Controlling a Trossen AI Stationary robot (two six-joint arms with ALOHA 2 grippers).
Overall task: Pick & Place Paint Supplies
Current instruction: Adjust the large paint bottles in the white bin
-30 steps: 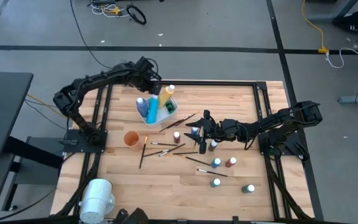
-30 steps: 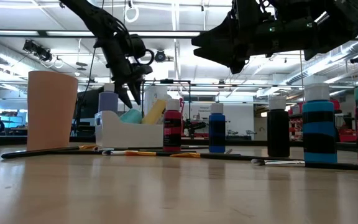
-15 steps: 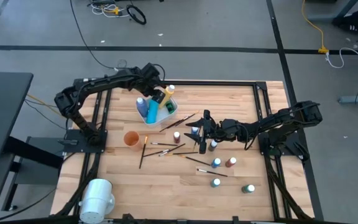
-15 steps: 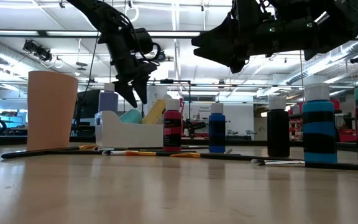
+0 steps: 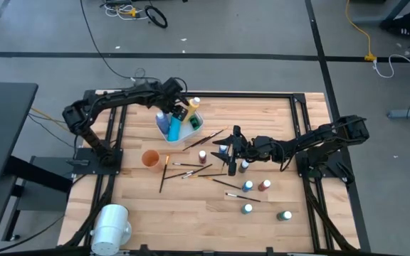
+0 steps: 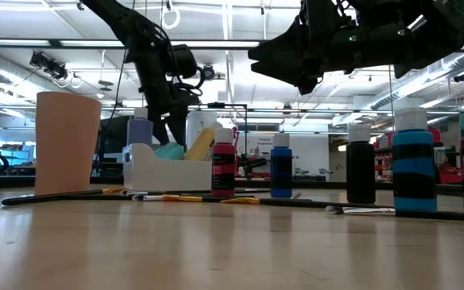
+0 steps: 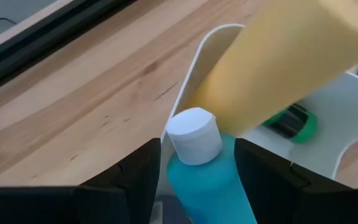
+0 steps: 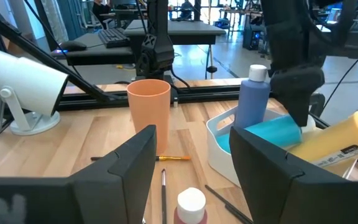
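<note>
A white tub (image 5: 197, 130) (image 7: 197, 59) near the table's far edge holds a teal bottle (image 7: 199, 174), a yellow bottle (image 7: 291, 56) leaning on its rim, an upright blue bottle (image 8: 253, 99) and a green one (image 7: 294, 121). My left gripper (image 7: 197, 149) (image 5: 179, 108) is open over the tub, one finger on each side of the teal bottle's white cap (image 7: 191, 135). My right gripper (image 8: 193, 134) (image 5: 228, 151) hovers open above the table's middle, over a blue bottle (image 8: 191, 208). Several bottles (image 5: 248, 186) and brushes (image 5: 191, 167) lie loose around it. My left gripper comes down into the tub from above, slanting from the far left, with its fingers (image 7: 138, 180) beside the teal bottle's neck; I cannot tell whether they touch it. The bottle leans inside the tub under the yellow one.
An orange cup (image 5: 150, 158) stands left of the brushes. A large white cylinder (image 5: 111, 224) lies at the near left corner. More bottles (image 5: 285, 215) stand toward the near right. Bare wood lies along the near edge and far right.
My left gripper has moved from beyond the tub's far left corner toward the near edge and down, until its fingers came over the teal bottle in the tub. The tub's bottles have kept their places.
</note>
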